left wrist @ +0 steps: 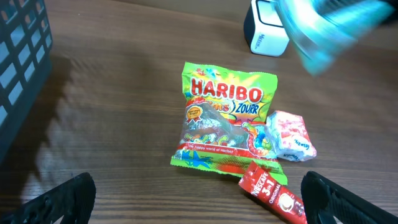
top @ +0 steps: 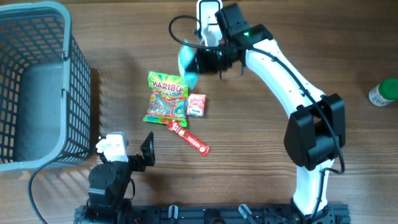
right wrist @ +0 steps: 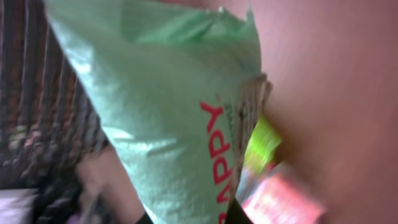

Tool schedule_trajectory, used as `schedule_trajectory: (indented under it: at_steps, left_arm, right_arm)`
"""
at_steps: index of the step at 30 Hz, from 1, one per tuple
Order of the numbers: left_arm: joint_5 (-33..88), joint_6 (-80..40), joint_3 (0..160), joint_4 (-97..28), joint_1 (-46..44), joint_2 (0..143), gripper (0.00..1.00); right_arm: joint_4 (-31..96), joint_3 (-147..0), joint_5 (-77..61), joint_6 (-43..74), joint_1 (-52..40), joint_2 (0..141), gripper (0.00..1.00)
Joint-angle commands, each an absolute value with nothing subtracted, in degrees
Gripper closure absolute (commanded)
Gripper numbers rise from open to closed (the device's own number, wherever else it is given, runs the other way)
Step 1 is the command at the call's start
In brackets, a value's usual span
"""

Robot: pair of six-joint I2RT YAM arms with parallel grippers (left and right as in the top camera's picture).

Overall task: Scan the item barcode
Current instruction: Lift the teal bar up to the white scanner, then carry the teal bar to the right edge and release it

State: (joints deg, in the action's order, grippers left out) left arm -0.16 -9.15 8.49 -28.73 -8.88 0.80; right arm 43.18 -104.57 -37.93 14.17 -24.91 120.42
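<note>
R gripper [top: 202, 60] is clamped on a pale-green packet [top: 188, 65], held up off the wooden table [top: 249, 130] near the top centre, just below and left of the white scanner [top: 208, 12]. In the R wrist view the packet fills most of the frame, crinkled, w/ red "HAPPY" lettering running along one edge; view is blurred, and the barcode can't be made out. From the L wrist view the packet is a teal smear at top right, beside the scanner.

L gripper [top: 129, 149] sits low at the bottom left, jaws wide apart, nothing btwn them, right by the grey basket [top: 78, 93].

On the table btwn the arms: Haribo Zourr bag [top: 166, 98] lying flat, a small pink-and-white packet [top: 196, 104] touching its right edge, and a red Nescafé 3-in-1 stick [top: 188, 138] angled just below, its top end at the bag's lower corner. A green-capped bottle [top: 384, 92] lies at the far right edge, well apart from the rest.
</note>
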Motion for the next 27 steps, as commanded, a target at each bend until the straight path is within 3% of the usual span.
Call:
schedule_trajectory:
  at_steps: [1, 5, 7, 13, 22, 27]
  left_arm:
    - [-0.93, -9.47, 8.03, -28.6, -8.78, 0.6, 0.0]
    - [-0.93, -9.47, 8.03, -28.6, -8.78, 0.6, 0.0]
    - [-0.93, -9.47, 8.03, -28.6, -8.78, 0.6, 0.0]
    - [-0.93, -9.47, 8.03, -28.6, -8.78, 0.6, 0.0]
    - [-0.93, -9.47, 8.03, -28.6, -8.8, 0.6, 0.0]
    - [-0.93, -9.47, 8.03, -28.6, -8.78, 0.6, 0.0]
  right_arm:
    - [31.07, -105.82, -13.67, 14.35, -24.91, 118.8, 0.95]
    - [18.24, -105.8, 9.96, 5.15, -25.39, 118.96, 0.95]
    - [12.16, -105.8, 14.0, -0.69, -25.39, 119.66, 0.95]
    - [0.95, -105.82, 17.17, -15.05, -25.54, 127.22, 0.96]
    - [-3.46, -105.82, 19.25, -23.97, -29.04, 132.55, 0.95]
    - [-1.45, -105.95, 21.21, -22.76, -29.54, 132.49, 0.96]
